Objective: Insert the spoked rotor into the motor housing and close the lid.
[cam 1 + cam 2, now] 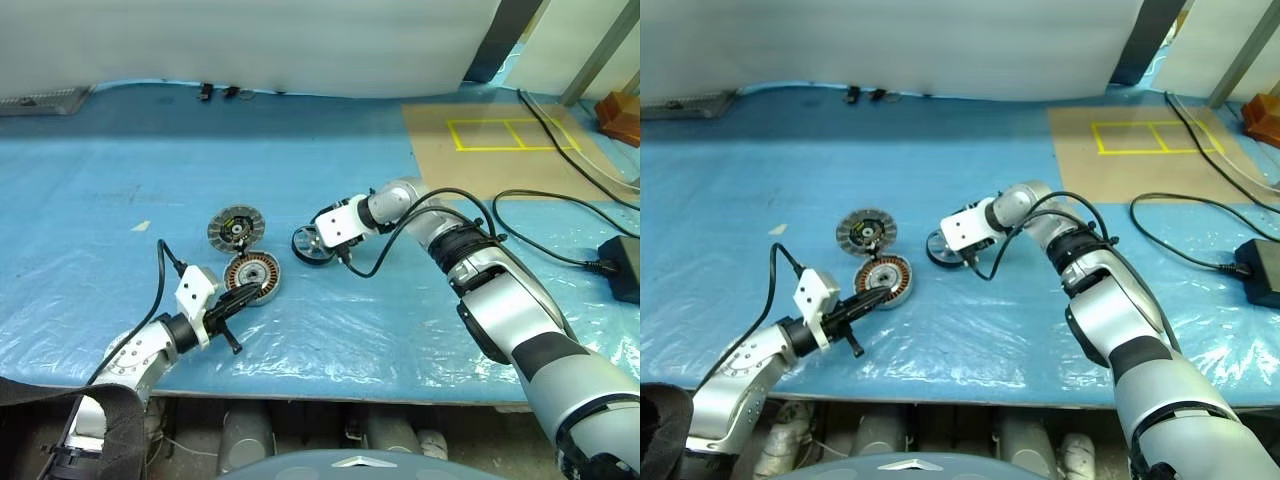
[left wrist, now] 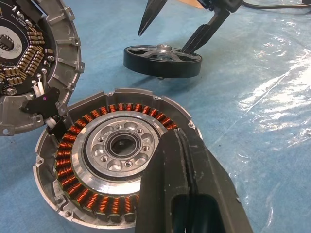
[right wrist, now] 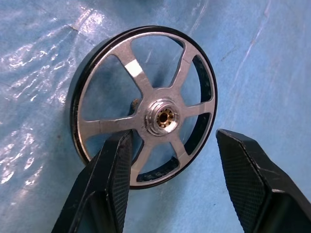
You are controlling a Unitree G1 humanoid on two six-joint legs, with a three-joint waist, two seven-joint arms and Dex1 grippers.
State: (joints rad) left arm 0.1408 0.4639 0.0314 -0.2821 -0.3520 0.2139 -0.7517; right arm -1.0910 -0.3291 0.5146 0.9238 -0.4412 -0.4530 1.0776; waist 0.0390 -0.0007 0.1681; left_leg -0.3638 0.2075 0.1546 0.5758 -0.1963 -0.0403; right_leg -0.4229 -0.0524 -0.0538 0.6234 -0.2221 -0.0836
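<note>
On a blue plastic-covered table (image 1: 420, 330), the right gripper (image 3: 167, 145) angles down, fingers open astride the silver spoked rotor (image 3: 146, 104). The left gripper (image 2: 182, 160), fingers closed and empty, hovers over the copper-wound round motor housing (image 2: 87, 160), beside the grey segmented lid (image 1: 236, 229).

Blue plastic-covered table (image 1: 330, 170), cardboard sheet (image 1: 490, 150), white wall (image 1: 250, 40)

Silver arms, black cables, 2 black-fingered hands (image 1: 305, 243).

Closed left pincer (image 2: 187, 145) over motor housing (image 2: 97, 160), beside lid (image 2: 29, 63), spoked rotor (image 2: 163, 60) beyond.
</note>
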